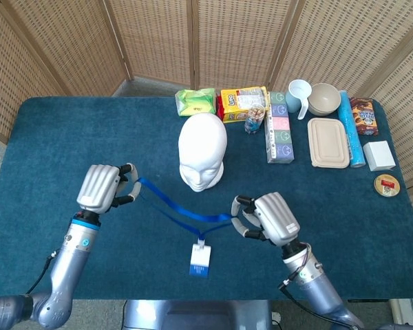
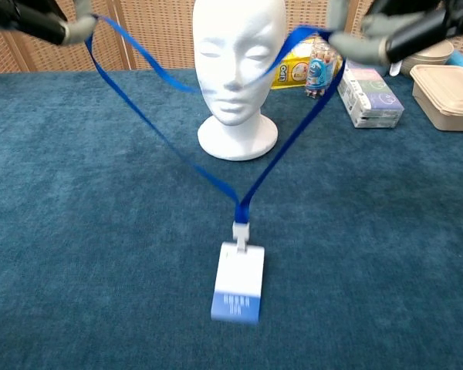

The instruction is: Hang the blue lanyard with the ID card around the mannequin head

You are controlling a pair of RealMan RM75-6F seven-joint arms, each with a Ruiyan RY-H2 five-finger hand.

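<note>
Matt white mannequin head on napped teal cloth table; woven-cane screens.

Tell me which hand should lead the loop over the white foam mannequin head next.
Right, marginally. The right hand pinches the blue fabric lanyard nearer the white foam mannequin head; the left hand holds its end farther out. Both must lift together.

Even, bright daylight falls on the desk, with only soft shadows. In the chest view the ID card at 6 o'clock is motion-blurred. The hands at 11 and 1 o'clock are smeared too.
</note>
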